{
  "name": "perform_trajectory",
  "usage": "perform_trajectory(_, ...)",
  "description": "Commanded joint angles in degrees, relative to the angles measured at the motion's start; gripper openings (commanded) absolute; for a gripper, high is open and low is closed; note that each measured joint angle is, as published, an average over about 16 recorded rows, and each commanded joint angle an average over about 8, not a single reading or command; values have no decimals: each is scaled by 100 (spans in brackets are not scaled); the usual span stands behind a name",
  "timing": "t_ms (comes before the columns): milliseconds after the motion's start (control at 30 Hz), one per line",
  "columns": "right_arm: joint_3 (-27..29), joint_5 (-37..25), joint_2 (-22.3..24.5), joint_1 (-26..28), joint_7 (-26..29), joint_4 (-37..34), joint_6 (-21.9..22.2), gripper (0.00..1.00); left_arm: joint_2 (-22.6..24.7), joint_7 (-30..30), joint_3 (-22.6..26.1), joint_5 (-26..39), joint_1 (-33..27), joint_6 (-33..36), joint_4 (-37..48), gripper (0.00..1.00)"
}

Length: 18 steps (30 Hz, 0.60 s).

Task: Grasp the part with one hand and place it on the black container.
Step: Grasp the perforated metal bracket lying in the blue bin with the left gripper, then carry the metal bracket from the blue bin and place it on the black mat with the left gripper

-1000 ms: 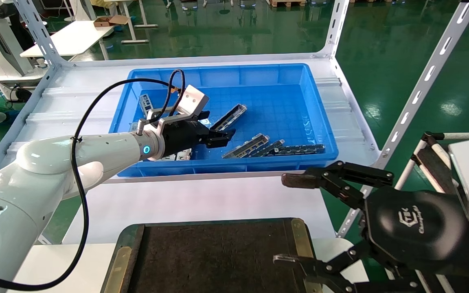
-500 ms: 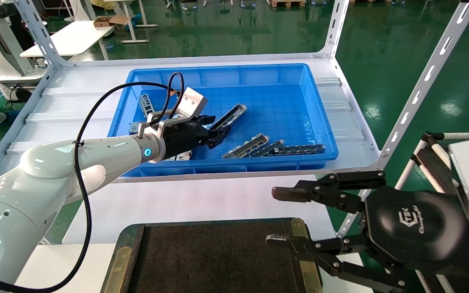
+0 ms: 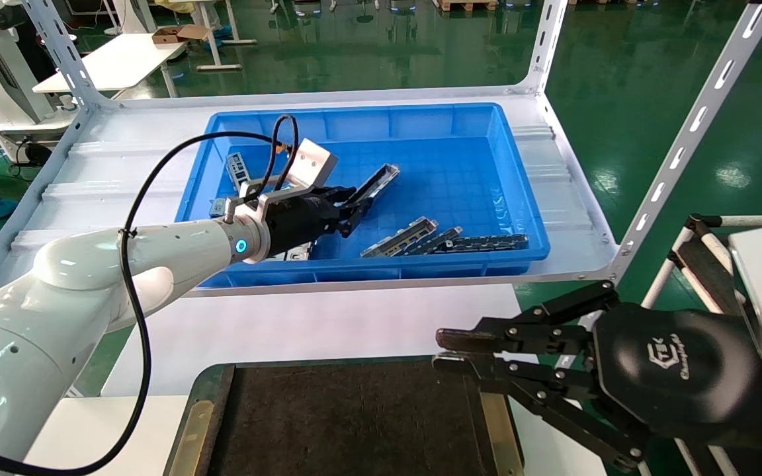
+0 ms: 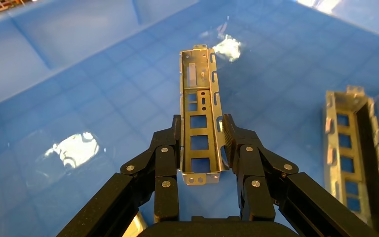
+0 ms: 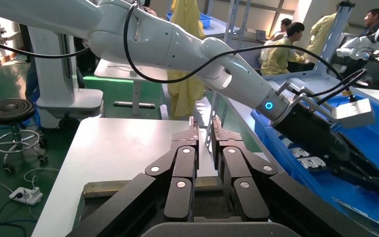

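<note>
My left gripper [image 3: 348,210] sits low inside the blue bin [image 3: 381,119], its fingers [image 4: 164,159] closed around the part [image 4: 200,129]. Bare bin floor lies around it; other channel bars [image 3: 444,240] crowd the near right. The bin's near wall stands beyond the black container [image 3: 348,423], where my right gripper [image 3: 460,352] hangs over its right edge.

Head view: high vantage, facing forward and down, taking in the blue bin [image 3: 381,192] on the shelf surface [image 3: 123,165], the black tray [image 3: 348,423] nearest the camera, and both arms.

Left wrist view: very close, looking along the left tool [image 4: 200,148] into the bin floor [image 4: 79,98]; shares the bin with the head view.

Right wrist view: low, looking past the right tool [image 5: 205,131] across the workshop toward the left arm [image 5: 177,44]; shares the left arm and bin [image 5: 375,128] with the head view.
</note>
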Motion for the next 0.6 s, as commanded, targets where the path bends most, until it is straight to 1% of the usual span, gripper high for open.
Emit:
perform_trajectory(33,0,0,0,0,0,0,0,0,-2,22,13,-92,-22,1,-26,0)
perform_trajectory(233,-1,1,0,0,-1,0,0,0,-33,260,-34,-384,-171,131,-16,0)
perform_trajectory(333,-2,1,1,0,-1,0,1,0,-93,390,-60,-507,-225,375,-30,0)
perform_trajectory(400,-2,1,1,0,-1,0,1,0,-179,484,-98,-613,-243,712,-77,0)
perform_trajectory(600,-3,2,1,1,-1,0,1,0,-534,813,-292,-1001,-204,2101,-213,0)
